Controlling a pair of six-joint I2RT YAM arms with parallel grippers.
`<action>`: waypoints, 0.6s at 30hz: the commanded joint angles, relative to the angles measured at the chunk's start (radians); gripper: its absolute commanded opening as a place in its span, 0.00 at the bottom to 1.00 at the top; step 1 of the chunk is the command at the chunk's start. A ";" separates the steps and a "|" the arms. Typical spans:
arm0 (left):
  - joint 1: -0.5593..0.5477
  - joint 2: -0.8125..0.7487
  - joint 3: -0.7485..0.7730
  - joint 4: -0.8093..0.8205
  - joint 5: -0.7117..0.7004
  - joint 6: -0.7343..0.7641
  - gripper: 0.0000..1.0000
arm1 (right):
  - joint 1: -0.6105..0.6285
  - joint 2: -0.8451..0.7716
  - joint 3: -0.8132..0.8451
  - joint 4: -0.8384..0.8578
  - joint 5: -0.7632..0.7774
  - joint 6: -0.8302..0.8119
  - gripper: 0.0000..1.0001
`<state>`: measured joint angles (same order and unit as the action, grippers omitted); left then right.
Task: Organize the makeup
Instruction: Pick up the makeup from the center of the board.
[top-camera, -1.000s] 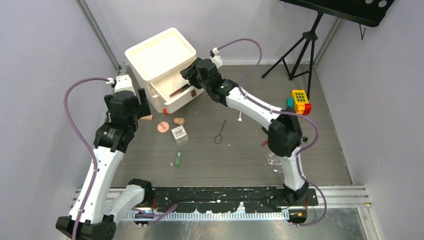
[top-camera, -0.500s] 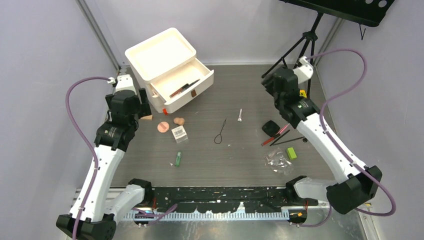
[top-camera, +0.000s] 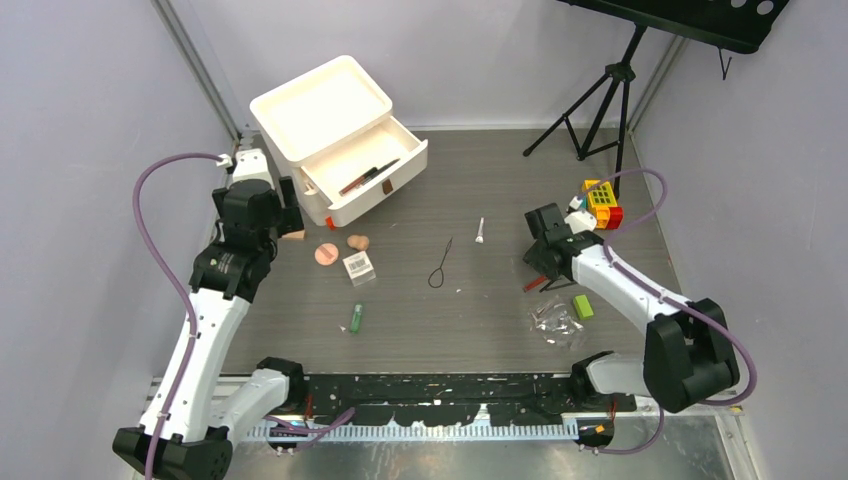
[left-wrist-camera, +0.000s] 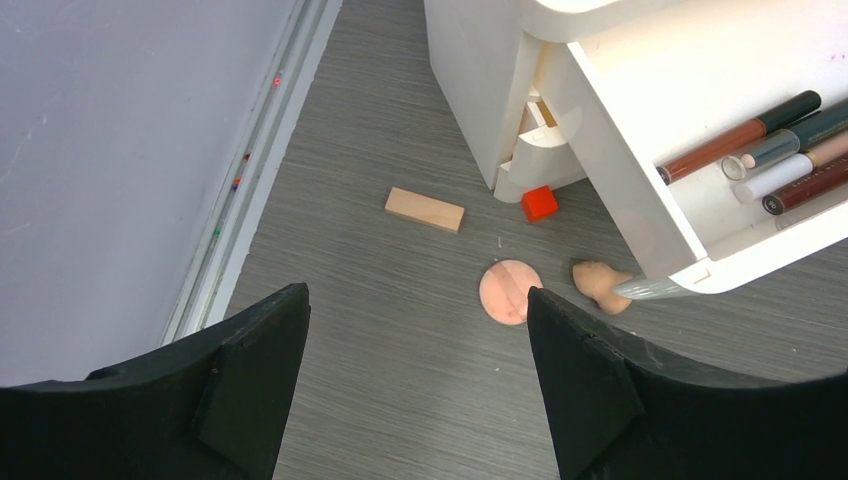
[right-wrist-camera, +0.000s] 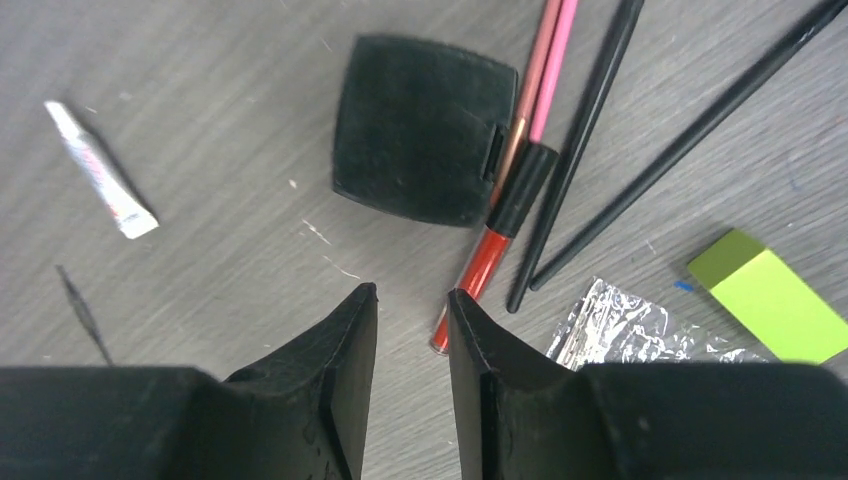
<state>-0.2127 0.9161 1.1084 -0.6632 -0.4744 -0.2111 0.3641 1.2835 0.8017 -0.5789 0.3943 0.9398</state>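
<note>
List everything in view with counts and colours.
drawer organizer: one, white, far left
pencils: several, mixed, in drawer
puff: one, pink, before organizer
sponge: one, peach, beside puff
block: one, wooden, by puff
cube: one, red, by organizer
barcoded box: one, clear, near puff
green tube: one, near-left
white tube: one, centre
wire loop: one, black, centre
compact: one, black, right
red-pink sticks: count unclear, beside compact
thin sticks: two, black, alongside
pad: one, lime, right
wrapper: one, silvery, by pad
toy blocks: stack, multicoloured, far right
tripod: one, black, far right
left gripper: open, near organizer
right gripper: part open, by compact
</note>
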 joint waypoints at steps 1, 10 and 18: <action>0.007 -0.003 0.002 0.024 0.011 -0.016 0.81 | -0.002 0.032 -0.034 0.031 -0.045 0.057 0.37; 0.007 -0.002 0.002 0.023 0.014 -0.016 0.81 | -0.003 0.050 -0.073 0.046 -0.017 0.067 0.35; 0.007 0.000 0.002 0.023 0.013 -0.016 0.81 | -0.002 0.105 -0.093 0.091 0.022 0.077 0.34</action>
<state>-0.2127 0.9169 1.1084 -0.6636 -0.4675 -0.2199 0.3641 1.3731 0.7166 -0.5316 0.3687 0.9981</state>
